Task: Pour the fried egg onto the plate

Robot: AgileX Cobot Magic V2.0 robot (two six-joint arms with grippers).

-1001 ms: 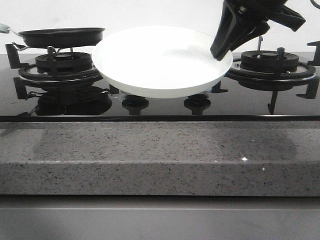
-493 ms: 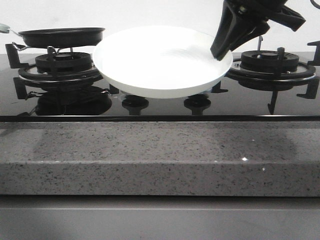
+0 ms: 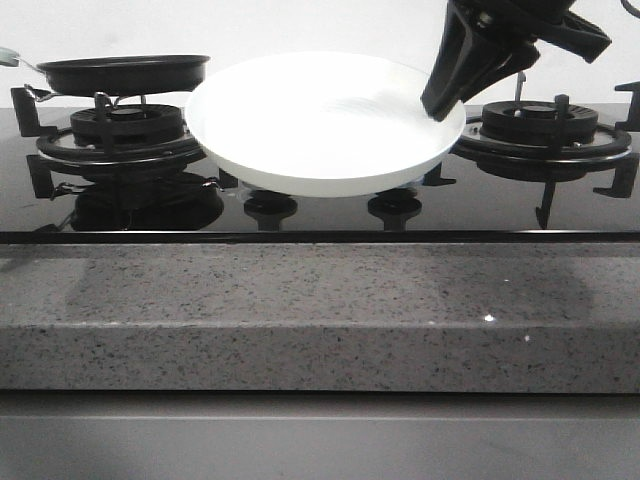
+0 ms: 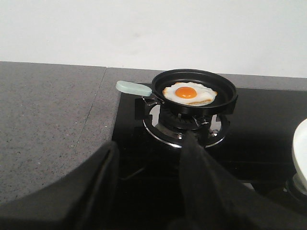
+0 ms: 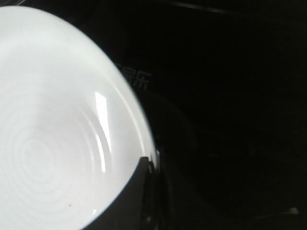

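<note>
The fried egg, white with an orange yolk, lies in the black frying pan on the left burner. The pan also shows in the front view, where the egg is hidden by its wall. The white plate hangs tilted above the stove's middle. My right gripper is shut on its right rim, as the right wrist view shows, with the plate filling that view's left side. My left gripper is open and empty, short of the pan and its pale green handle.
The black glass hob has a left burner under the pan and a bare right burner. Two knobs sit below the plate. A grey speckled counter runs along the front and left of the hob.
</note>
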